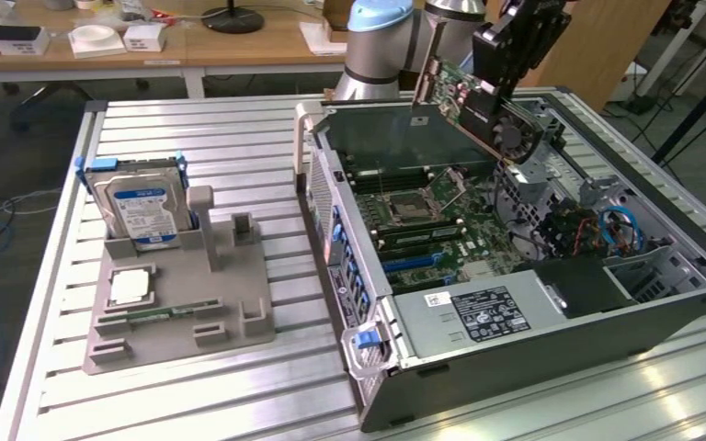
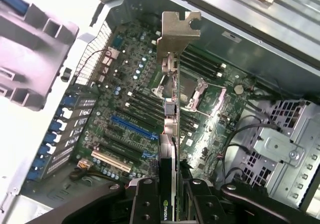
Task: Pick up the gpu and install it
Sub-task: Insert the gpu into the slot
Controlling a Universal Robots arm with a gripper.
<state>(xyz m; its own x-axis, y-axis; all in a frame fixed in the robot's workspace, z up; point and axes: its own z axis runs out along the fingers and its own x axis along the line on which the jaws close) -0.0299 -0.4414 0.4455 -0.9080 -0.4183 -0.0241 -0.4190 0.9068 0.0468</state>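
The slatted counter (image 1: 206, 404) carries an open computer case (image 1: 550, 367) lying on its side, with the arm (image 1: 378, 46) reaching over it from the far edge. On the exterior view's left sits a grey holder (image 1: 236, 303), well apart from the case, holding an upright hard drive (image 1: 142, 209) and a flat processor chip (image 1: 130, 287).

Inside the case the motherboard (image 2: 125, 84) lies exposed. The gpu (image 1: 482, 96) hangs in the air above it, tilted, clear of both holder and board. The pick-up therefore looks done, and the card has been carried across to the case.

The fingers (image 2: 145, 206) are partly closed and clamp the card by its two faces. The wrist view shows it edge-on, with its silver bracket (image 2: 177, 32) at the end away from the grip.

The install is not done. The card touches nothing below, and the blue slot (image 2: 131, 126) on the board sits unfilled, off to one side of the card's edge. Judged from this, the task stands roughly midway.
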